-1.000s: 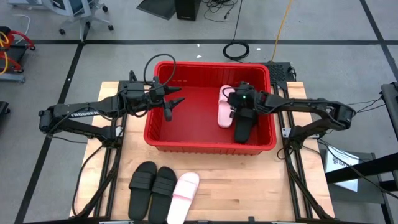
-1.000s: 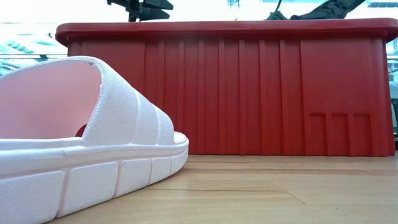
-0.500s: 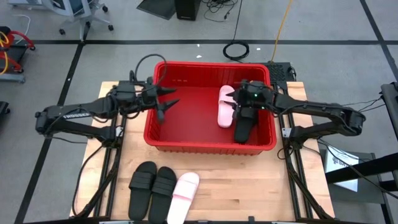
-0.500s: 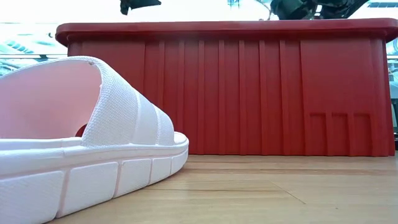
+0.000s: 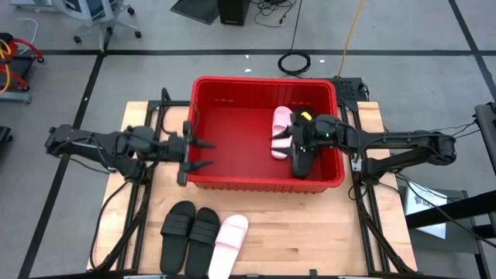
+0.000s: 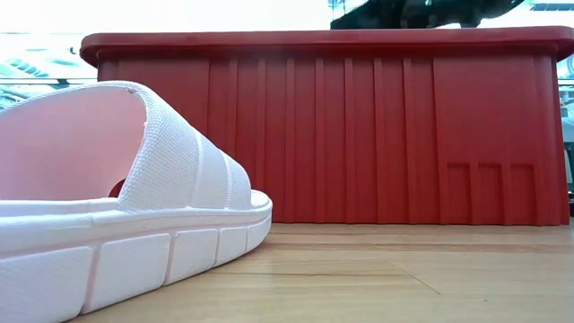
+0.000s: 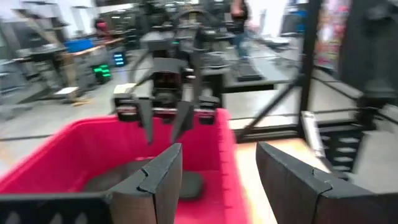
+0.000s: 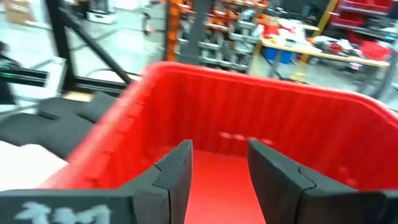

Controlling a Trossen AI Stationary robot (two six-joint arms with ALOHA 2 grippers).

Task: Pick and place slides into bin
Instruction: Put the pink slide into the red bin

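The red bin (image 5: 263, 80) stands at the table's middle, and its ribbed wall fills the low view (image 6: 359, 126). In it lie a pink slide (image 5: 278, 124) and a black slide (image 5: 304, 163). Two black slides (image 5: 191, 228) and a pink slide (image 5: 229, 242) lie on the table near its near edge. The pink one looms in the low view (image 6: 134, 206). My left gripper (image 5: 204, 154) is open and empty over the bin's left rim. My right gripper (image 5: 284, 139) is open and empty above the bin, over its two slides. A sixth slide does not show.
The bin's thick rim and walls (image 8: 280, 118) lie below my right gripper. Bare wooden table (image 5: 310, 232) lies to the right of the three loose slides. Black frame rails (image 5: 364, 225) run along both sides of the table.
My left gripper has drawn back from above the bin toward the table's left and near edges, and now sits at the bin's left rim, still open. My right gripper has risen and shifted above the bin. The slides have stayed where they were.
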